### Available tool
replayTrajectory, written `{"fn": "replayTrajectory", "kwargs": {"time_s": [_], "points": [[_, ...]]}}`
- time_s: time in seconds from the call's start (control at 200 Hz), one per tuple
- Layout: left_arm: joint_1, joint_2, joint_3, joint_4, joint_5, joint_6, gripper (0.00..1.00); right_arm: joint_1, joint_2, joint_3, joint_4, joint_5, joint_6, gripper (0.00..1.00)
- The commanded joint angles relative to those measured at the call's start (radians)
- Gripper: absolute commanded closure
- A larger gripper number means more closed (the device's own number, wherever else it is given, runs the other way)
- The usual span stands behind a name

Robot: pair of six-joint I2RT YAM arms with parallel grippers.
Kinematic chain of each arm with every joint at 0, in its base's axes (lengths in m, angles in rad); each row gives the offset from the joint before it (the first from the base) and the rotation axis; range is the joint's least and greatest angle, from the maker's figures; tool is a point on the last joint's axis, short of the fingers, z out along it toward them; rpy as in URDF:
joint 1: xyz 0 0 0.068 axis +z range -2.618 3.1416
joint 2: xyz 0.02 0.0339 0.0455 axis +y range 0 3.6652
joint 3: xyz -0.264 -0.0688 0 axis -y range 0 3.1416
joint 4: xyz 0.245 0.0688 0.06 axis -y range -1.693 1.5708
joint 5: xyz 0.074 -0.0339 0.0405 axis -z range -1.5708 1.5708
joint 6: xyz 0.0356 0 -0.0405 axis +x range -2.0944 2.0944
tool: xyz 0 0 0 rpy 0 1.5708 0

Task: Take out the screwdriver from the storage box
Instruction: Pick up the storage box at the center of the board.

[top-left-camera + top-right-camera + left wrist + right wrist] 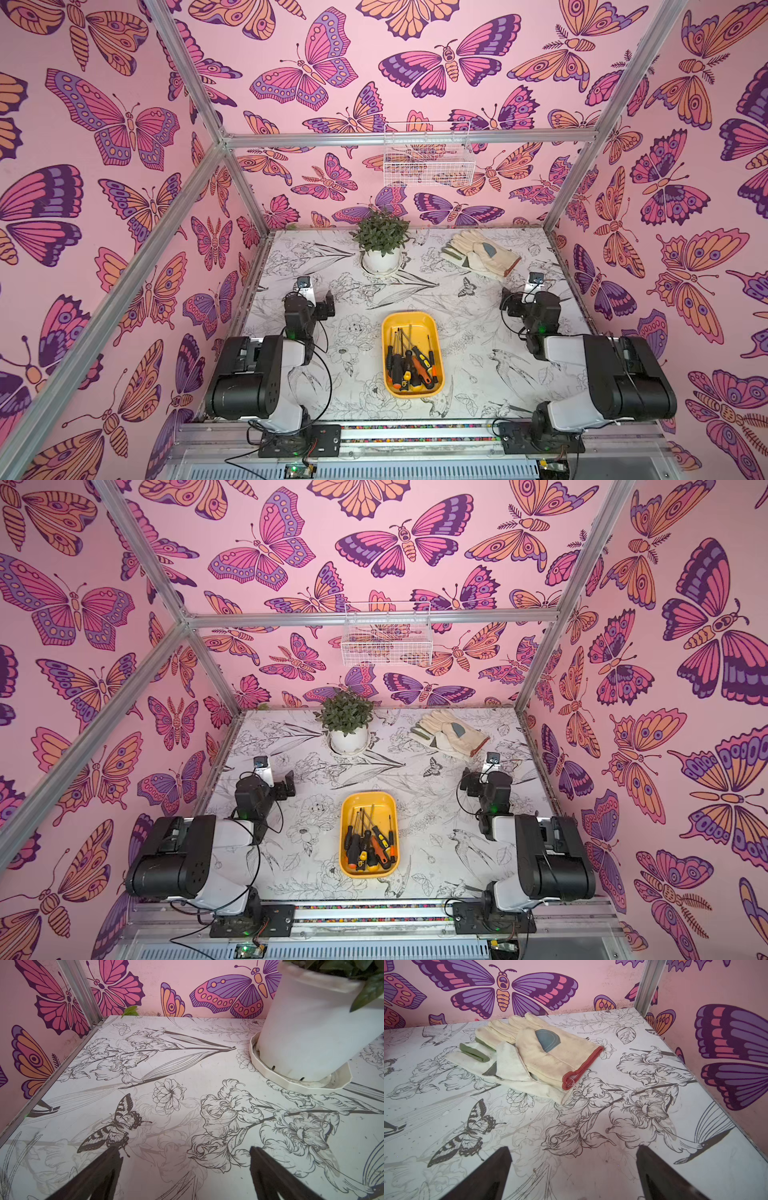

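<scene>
Step in hand: none started, approach not yet made. Left jaws are spread wide with nothing between them, only bare table (187,1064) below. Right jaws the same, wide apart and empty. Left arm (266,374) and right arm (602,374) both sit folded.

Storage box (409,322) is on the table between the two sets of jaws, a bit behind their tips toward the arm bases and well apart from both. Neither wrist view catches it. Screwdrivers (409,365) are heaped in the box's base-side half, crossing each other, with black and orange handles.

Potted plant (307,1028) is ahead of the left jaws and gloves (542,1053) ahead of the right jaws. Neither matters here.

Next, my read: one arm swings inward and back over the box, tips down, picks a handle lying on top of the heap, closes across it and lifts clear of the rim. Risk: crossed neighbours may drag along.
</scene>
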Motion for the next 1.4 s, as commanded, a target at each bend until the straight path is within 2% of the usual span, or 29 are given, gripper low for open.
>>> {"fn": "replayTrajectory", "kwargs": {"time_s": [0.0,1.397], "points": [[0.004,0.002,-0.003,0.003,-0.019,-0.007,0.00,-0.005,0.004,0.012,-0.001,0.011,0.008,0.01],[0.002,0.004,-0.001,0.002,0.007,0.008,0.00,-0.005,0.004,0.013,-0.001,0.010,0.008,0.01]]}}
